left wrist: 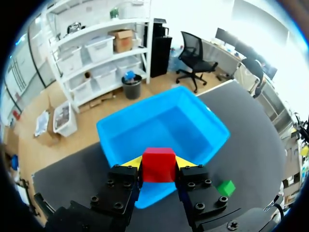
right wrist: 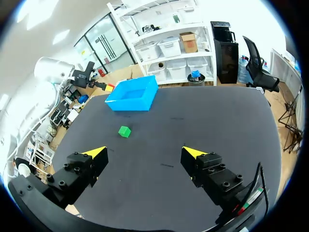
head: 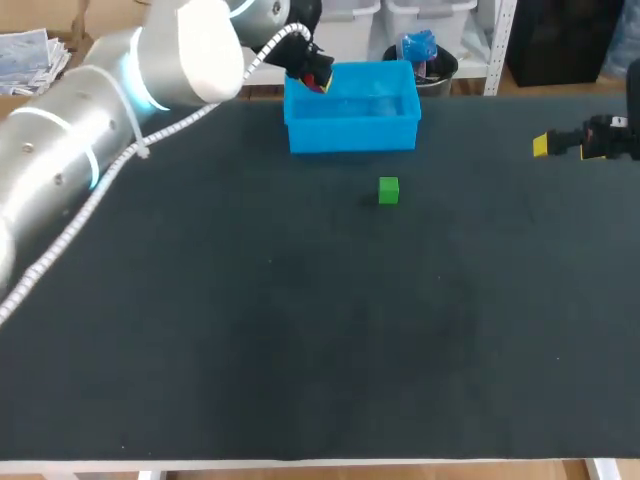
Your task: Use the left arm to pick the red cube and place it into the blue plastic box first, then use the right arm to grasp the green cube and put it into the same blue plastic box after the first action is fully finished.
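My left gripper (left wrist: 158, 164) is shut on the red cube (left wrist: 158, 164), both yellow tips pressing its sides. It hangs over the near left rim of the blue plastic box (left wrist: 164, 128); in the head view the left gripper (head: 314, 76) with the red cube (head: 312, 82) sits at the left corner of the blue box (head: 352, 112). The green cube (head: 388, 190) lies on the table in front of the box, also seen beside my left fingers as a small green cube (left wrist: 225, 187). My right gripper (right wrist: 145, 153) stands wide open over the table's right side, far from the green cube (right wrist: 124, 131).
The dark table (head: 300, 330) spreads wide in front of the green cube. The right gripper (head: 545, 145) hovers near the table's right edge. The blue box (right wrist: 133, 94) stands at the table's far edge.
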`<state>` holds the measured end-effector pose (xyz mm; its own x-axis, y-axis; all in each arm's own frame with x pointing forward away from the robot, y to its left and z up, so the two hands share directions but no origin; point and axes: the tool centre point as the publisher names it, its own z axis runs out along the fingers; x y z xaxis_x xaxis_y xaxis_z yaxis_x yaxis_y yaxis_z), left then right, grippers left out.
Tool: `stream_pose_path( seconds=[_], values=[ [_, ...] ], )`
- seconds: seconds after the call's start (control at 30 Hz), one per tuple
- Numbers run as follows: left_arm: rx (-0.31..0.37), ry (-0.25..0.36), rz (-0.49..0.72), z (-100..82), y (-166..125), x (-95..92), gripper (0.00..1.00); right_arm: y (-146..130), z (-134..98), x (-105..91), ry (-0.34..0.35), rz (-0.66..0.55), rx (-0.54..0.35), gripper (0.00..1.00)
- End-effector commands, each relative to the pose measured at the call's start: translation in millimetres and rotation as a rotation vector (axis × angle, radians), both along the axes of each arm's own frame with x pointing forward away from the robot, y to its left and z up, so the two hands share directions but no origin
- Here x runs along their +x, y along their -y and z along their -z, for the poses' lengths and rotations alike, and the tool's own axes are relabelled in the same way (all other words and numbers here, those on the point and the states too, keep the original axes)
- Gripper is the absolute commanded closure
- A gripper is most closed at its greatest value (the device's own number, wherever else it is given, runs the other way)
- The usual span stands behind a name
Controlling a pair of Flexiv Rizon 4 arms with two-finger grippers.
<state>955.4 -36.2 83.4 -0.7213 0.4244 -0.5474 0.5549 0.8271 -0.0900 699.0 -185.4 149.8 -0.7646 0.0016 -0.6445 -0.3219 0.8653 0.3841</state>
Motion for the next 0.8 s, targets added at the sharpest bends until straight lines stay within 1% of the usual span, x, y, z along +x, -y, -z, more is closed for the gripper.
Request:
stream_pose_path(
  seconds=[0.03, 0.27, 0.37, 0.4, 0.43, 0.47, 0.53, 0.63, 0.8],
  values=[
    [0.042, -0.067, 0.011, 12.8, 17.8, 35.8, 1.00, -0.4, 0.1, 0.4, -0.001, 0.001, -0.002, 0.00],
    [0.075, -0.096, -0.005, 26.8, 23.8, 42.4, 1.00, -0.4, 0.1, 0.4, -0.001, 0.001, -0.002, 0.00],
    [0.090, -0.105, -0.003, 28.6, 24.8, 42.2, 1.00, -0.4, 0.1, 0.4, -0.001, 0.001, -0.002, 0.00],
    [0.093, -0.111, -0.003, 29.1, 25.1, 42.3, 0.82, -0.4, 0.1, 0.4, -0.001, 0.001, -0.002, 0.00],
    [0.092, -0.114, -0.001, 29.2, 25.1, 42.3, 0.11, -0.4, 0.1, 0.4, -0.001, 0.001, -0.002, 0.00],
    [0.095, -0.115, 0.000, 29.1, 25.1, 42.4, 0.00, -0.4, 0.1, 0.4, -0.001, 0.001, -0.002, 0.00],
    [0.097, -0.115, -0.004, 25.6, 24.4, 41.9, 0.00, -0.4, 0.1, 0.4, -0.001, 0.001, -0.002, 0.00],
    [0.086, -0.107, -0.006, 15.0, 23.5, 38.8, 0.00, -0.4, 0.1, 0.4, -0.001, 0.001, -0.002, 0.00],
    [0.056, -0.084, 0.012, -12.4, 22.8, 27.3, 0.00, -0.4, 0.1, 0.4, -0.001, 0.001, -0.002, 0.00]
  ],
)
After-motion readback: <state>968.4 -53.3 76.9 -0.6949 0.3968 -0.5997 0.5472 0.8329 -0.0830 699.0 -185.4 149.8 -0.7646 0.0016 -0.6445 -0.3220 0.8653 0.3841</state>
